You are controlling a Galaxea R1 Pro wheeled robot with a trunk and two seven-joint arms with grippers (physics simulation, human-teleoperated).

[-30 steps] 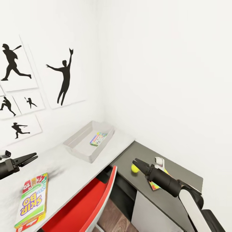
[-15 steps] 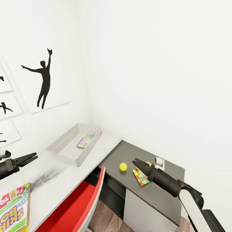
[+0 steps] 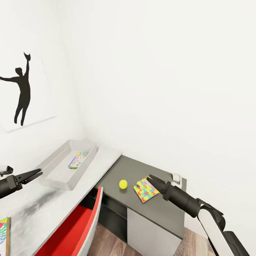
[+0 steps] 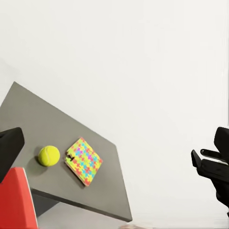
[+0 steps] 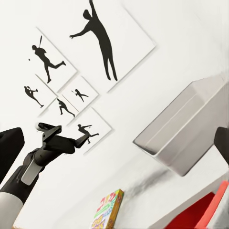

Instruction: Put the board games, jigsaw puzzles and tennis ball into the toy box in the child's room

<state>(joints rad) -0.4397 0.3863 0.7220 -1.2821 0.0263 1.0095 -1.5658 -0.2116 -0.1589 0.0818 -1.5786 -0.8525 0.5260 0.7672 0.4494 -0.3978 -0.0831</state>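
A tennis ball (image 3: 123,184) and a jigsaw puzzle (image 3: 145,189) lie on the dark grey side unit of the table (image 3: 153,213). My right gripper (image 3: 152,180) is open, its tips just right of the puzzle. The toy box (image 3: 53,175) stands on the pale table top with a blue printed board game (image 3: 78,160) inside. My left gripper (image 3: 36,174) hovers open to the left of the box. A corner of the SKIP BO board game (image 3: 3,236) shows at the lower left. In the left wrist view the ball (image 4: 48,155) sits beside the puzzle (image 4: 84,161). The right wrist view holds the toy box (image 5: 186,138) and SKIP BO (image 5: 107,211).
A red and white chair (image 3: 74,227) is pushed under the pale table. A small white part of my arm shows behind my right gripper. White walls close the corner, with black silhouette art (image 3: 21,89) on the left wall. Wood floor (image 3: 113,245) shows below.
The head view has swung right, so the whole scene has slid left; SKIP BO is now almost out of frame. Both grippers stay open in the same places in the picture.
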